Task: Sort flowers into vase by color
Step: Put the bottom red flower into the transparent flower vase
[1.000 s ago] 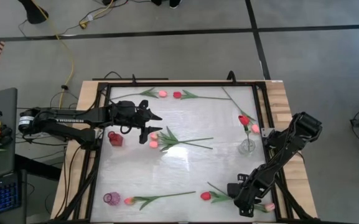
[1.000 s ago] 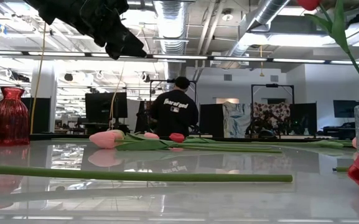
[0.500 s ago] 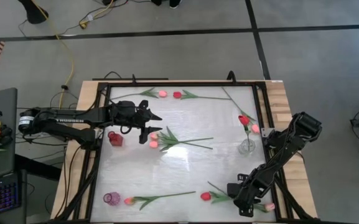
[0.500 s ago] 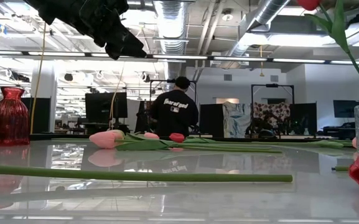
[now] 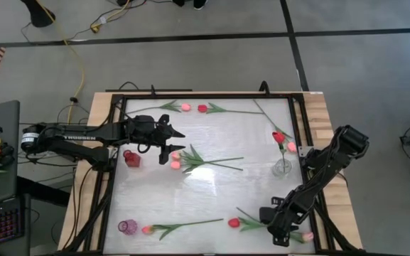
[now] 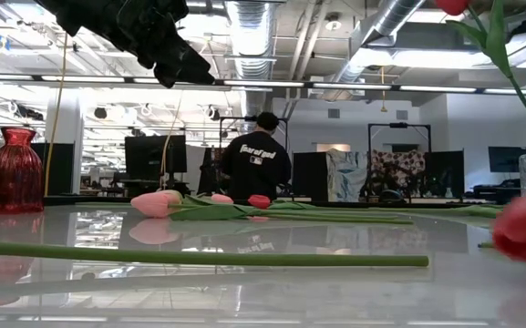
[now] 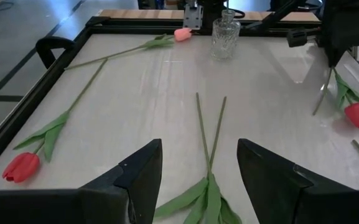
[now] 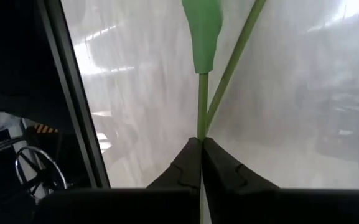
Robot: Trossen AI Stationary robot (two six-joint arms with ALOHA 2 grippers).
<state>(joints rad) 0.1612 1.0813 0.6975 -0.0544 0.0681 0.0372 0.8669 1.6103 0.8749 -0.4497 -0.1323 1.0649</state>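
We take the clear faceted glass vase (image 5: pixel 281 168) on the pale glossy tabletop (image 5: pixel 212 192) as our landmark. Our right claw (image 5: pixel 274 226) sits low at the tabletop's near edge, on the operator's side of the vase, with its fingers (image 8: pixel 191 163) pressed together on the thin green stem (image 8: pixel 202 106) of a red-budded tulip (image 5: pixel 235 224); that bud lies just beside the claw, toward the tabletop's middle. In the vase stands another red tulip (image 5: pixel 278 137), with a pink bud (image 5: pixel 291 147) close by it.

Our left claw (image 5: pixel 177 141) hovers well apart from the vase, across the tabletop, its fingers (image 7: pixel 139 174) half open and holding nothing, above a pair of pink tulips (image 5: pixel 175 159) with leafy stems. A small dark red glass vase (image 5: pixel 131 158) stands just beside that arm. Two more tulips (image 5: pixel 194 108) lie along the far edge, and a pink one (image 5: pixel 148 230) lies by a small purple vase (image 5: pixel 126 227) at the near left corner.

In the low view a person in a dark shirt (image 6: pixel 255 162) stands in the room beyond.
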